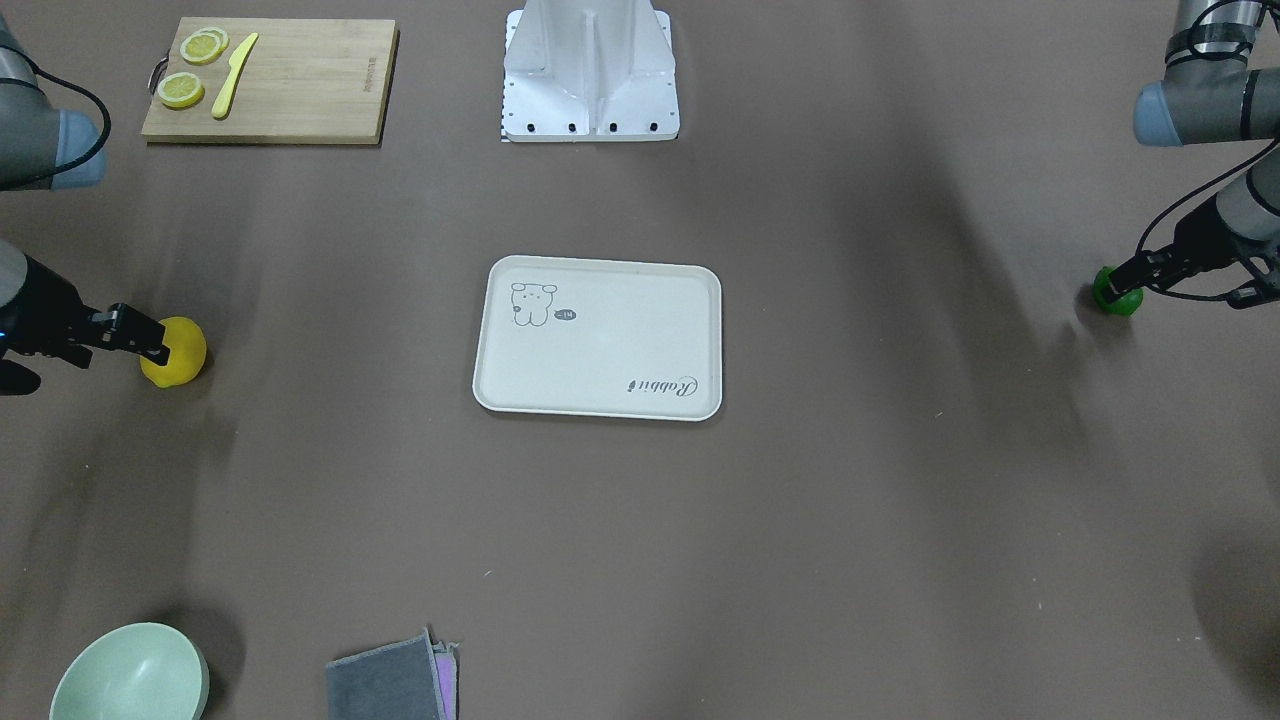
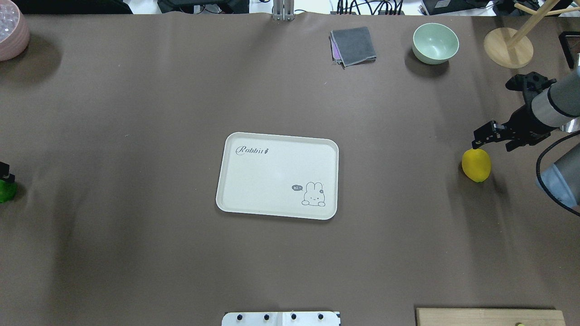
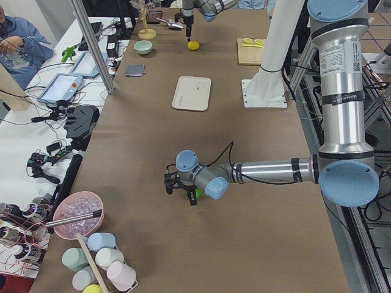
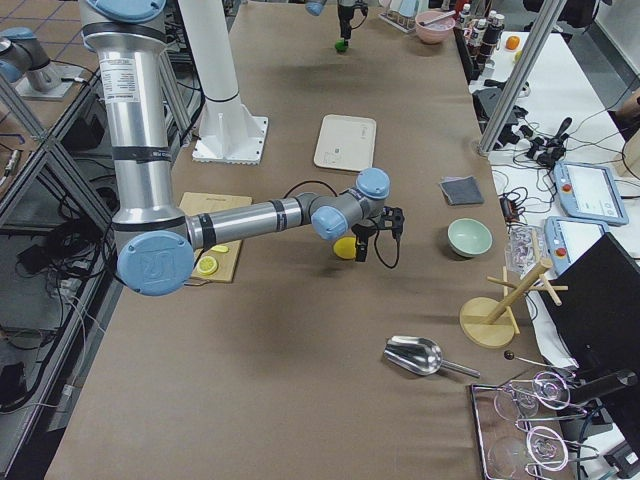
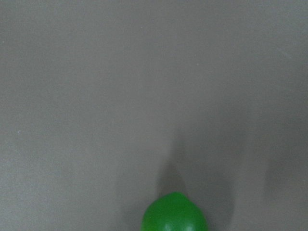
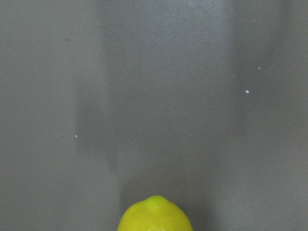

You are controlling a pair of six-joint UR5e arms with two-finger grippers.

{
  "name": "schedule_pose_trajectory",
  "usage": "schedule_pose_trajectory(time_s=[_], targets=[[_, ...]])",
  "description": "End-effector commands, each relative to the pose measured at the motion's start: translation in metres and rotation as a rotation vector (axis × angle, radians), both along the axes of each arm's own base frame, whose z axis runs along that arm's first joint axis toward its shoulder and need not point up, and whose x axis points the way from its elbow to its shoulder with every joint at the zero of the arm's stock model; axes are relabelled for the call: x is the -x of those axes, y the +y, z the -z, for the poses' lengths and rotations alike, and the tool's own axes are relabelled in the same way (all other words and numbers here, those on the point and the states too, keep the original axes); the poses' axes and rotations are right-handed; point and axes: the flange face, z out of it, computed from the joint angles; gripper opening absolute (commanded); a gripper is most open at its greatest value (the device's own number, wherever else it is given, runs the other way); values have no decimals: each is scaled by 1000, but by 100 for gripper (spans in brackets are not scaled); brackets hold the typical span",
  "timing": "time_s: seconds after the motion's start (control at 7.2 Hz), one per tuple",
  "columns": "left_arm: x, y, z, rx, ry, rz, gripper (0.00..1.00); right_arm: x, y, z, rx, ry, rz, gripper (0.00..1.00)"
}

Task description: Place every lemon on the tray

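Note:
The yellow lemon (image 1: pixel 182 352) lies on the brown table at the robot's far right, also in the overhead view (image 2: pixel 476 165) and at the bottom edge of the right wrist view (image 6: pixel 155 217). My right gripper (image 1: pixel 155 343) is down at it, fingertips just above its top. The green lemon (image 1: pixel 1118 298) lies at the far left edge (image 2: pixel 5 192) and shows low in the left wrist view (image 5: pixel 174 215). My left gripper (image 1: pixel 1124 279) is at its top. Both grippers' jaws are open. The cream tray (image 1: pixel 600 350) sits in the table's middle with nothing on it.
A wooden cutting board (image 1: pixel 300 80) with lemon slices (image 1: pixel 181 90) and a yellow knife (image 1: pixel 233 75) lies near the robot base (image 1: pixel 590 70). A green bowl (image 1: pixel 130 675), a grey cloth (image 1: pixel 390 685), a wooden stand (image 2: pixel 507 47) and a pink bowl (image 2: pixel 11 31) line the far edge.

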Motion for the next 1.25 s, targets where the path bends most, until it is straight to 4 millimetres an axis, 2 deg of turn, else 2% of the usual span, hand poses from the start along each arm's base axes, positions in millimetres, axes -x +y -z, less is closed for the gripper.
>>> schedule_pose_trajectory(time_s=[0.0,0.14,0.28,0.56,0.69,0.83,1.11], targets=[[-7,3,-2,9,8,8,58,26,6,2,12,6,16,100],[-8,2,0,6,11,5,19,34,10,-6,14,26,24,100],[-8,2,1,7,12,4,0,44,16,-18,22,52,38,100],[-12,2,19,0,50,-23,0,64,23,-29,29,75,68,100],[-11,5,31,10,118,-62,0,63,24,-22,31,55,74,62],[-1,6,40,50,154,-62,0,51,22,-11,55,14,75,1],[-2,5,86,75,146,-63,0,-3,7,-4,139,-65,17,0]])
